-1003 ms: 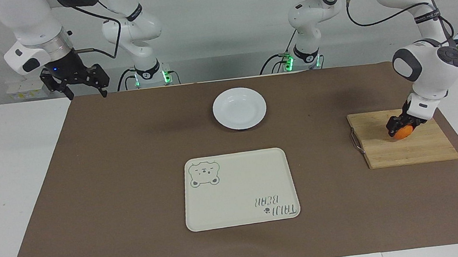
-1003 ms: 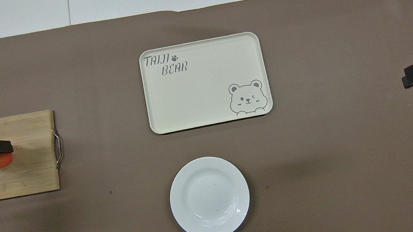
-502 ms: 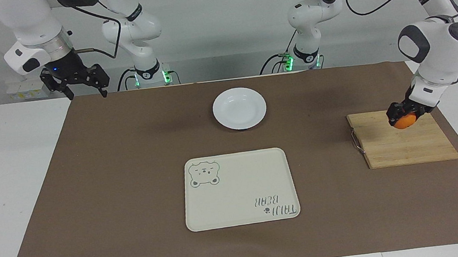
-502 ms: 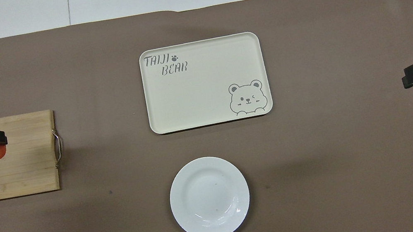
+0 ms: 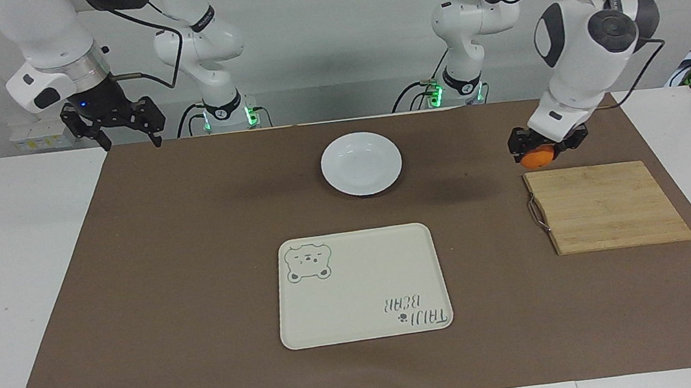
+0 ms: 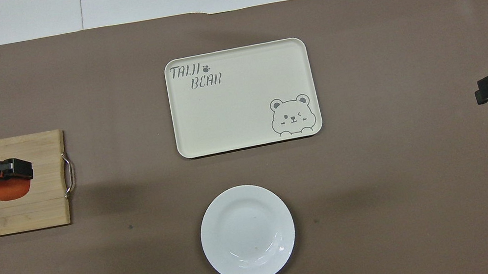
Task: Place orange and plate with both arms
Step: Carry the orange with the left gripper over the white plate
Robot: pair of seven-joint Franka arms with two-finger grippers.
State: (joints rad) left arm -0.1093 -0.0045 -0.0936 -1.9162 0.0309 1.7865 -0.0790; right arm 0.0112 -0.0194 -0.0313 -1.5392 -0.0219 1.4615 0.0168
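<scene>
Bright-orange round fruit [image 5: 537, 159] was clamped in the left gripper [image 5: 538, 151], airborne over the wooden board [image 5: 607, 206]. Advised a level carry, lowering gently onto the glossy white plate [image 5: 361, 163]. Right gripper [image 5: 116, 126] waited, spread.

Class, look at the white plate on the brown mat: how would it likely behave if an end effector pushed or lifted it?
The plate looks glossy and rigid, so it would probably slide rather than bend. Its shallow raised rim offers a thin grip that may slip. It looks like ceramic, so perhaps breakable.
</scene>
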